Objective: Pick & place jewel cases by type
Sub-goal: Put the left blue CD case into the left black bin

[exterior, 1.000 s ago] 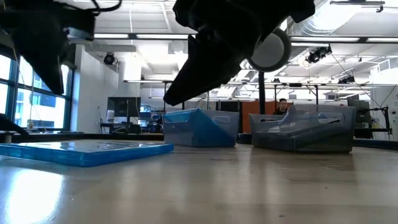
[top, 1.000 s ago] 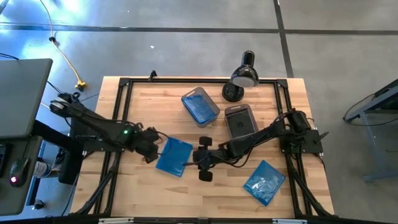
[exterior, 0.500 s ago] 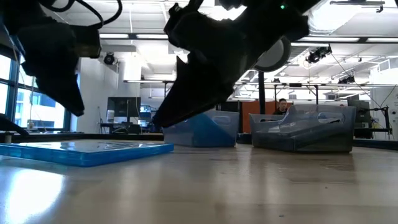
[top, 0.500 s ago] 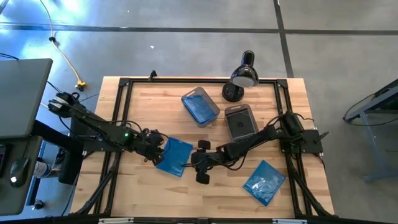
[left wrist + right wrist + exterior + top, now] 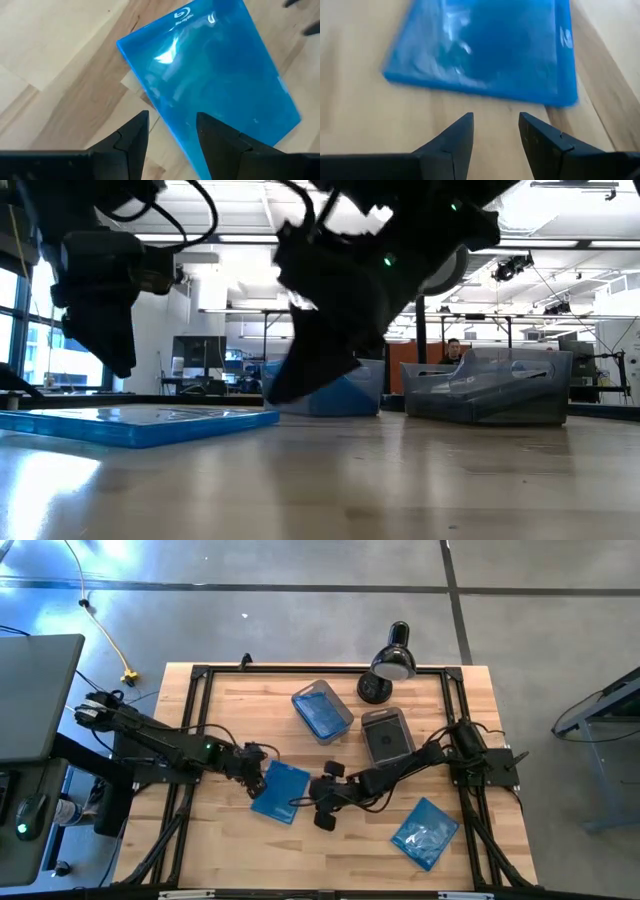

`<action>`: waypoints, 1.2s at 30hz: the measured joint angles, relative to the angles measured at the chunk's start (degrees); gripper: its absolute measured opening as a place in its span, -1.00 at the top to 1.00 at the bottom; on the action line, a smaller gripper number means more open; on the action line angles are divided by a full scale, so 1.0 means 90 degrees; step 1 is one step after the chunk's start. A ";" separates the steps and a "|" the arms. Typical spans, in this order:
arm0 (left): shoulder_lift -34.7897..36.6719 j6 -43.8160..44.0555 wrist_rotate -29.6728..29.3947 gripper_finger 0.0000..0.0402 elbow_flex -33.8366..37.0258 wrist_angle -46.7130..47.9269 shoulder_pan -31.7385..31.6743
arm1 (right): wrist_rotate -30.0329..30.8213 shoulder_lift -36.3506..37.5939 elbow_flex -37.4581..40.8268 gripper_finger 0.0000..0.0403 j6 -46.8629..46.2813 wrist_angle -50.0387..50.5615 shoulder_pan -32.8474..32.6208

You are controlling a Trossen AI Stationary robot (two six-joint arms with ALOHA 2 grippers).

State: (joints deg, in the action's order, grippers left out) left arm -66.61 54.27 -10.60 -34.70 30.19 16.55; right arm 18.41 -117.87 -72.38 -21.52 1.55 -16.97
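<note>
Centrally, the blue jewel case (image 5: 279,791) lies flat between the left tool (image 5: 262,768) and right tool (image 5: 313,802).

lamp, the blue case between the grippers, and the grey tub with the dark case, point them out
lamp (image 5: 393,661), high view, on its dome head
blue case (image 5: 279,790), high view, middle of its cover
grey tub (image 5: 387,736), high view, on its rim

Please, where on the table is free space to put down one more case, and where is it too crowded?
Free: the bare wood along the near edge between the two blue cases, and the far-left corner beside the blue tub. Crowded: the middle, where the left tool and right tool flank the left case, and the far right with the grey tub and lamp.
</note>
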 joint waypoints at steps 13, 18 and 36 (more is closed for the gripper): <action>-0.0002 0.0102 0.0672 0.19 0.0000 0.0083 -0.0381 | -0.0278 -0.0093 0.0000 0.24 0.0184 -0.0044 0.0093; -0.0028 0.0187 0.0753 0.19 0.0000 -0.0188 -0.0383 | -0.0261 -0.0317 0.0002 0.24 0.0236 -0.0353 0.0092; -0.1098 0.0288 0.1119 0.19 -0.0014 -0.0674 -0.0383 | -0.0360 -0.0322 0.0002 0.24 0.0076 -0.0530 0.0083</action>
State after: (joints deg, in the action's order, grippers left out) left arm -76.49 56.86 -0.53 -34.83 24.12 13.10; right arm 15.17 -120.77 -72.36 -20.84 -3.22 -16.23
